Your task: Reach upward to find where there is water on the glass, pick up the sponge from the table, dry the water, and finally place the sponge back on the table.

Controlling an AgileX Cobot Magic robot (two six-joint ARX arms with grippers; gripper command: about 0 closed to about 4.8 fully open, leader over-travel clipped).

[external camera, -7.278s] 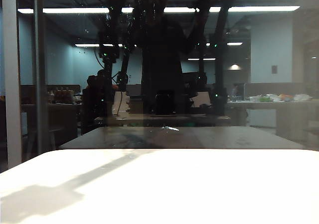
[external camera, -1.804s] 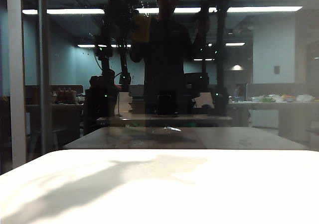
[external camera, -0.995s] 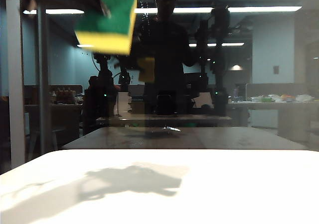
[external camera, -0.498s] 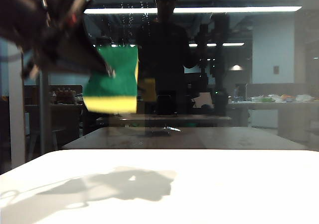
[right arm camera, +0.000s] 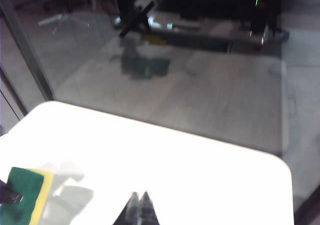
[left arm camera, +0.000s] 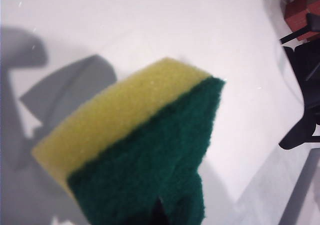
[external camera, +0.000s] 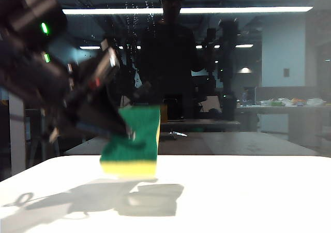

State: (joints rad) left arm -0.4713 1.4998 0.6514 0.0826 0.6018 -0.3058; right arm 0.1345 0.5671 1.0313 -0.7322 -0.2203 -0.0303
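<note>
The left gripper (external camera: 124, 132) is clamped on the sponge (external camera: 132, 142), holding it by its dark green scouring side low over the left part of the white counter (external camera: 248, 197), yellow foam edge downward, just above its own shadow. In the left wrist view the sponge (left arm camera: 140, 150) fills the picture over the counter (left arm camera: 150, 25). The right gripper (right arm camera: 139, 205) shows only its fingertips, drawn together and holding nothing, above the counter's near side. Water droplets (external camera: 132, 10) speckle the upper glass (external camera: 269, 88).
</note>
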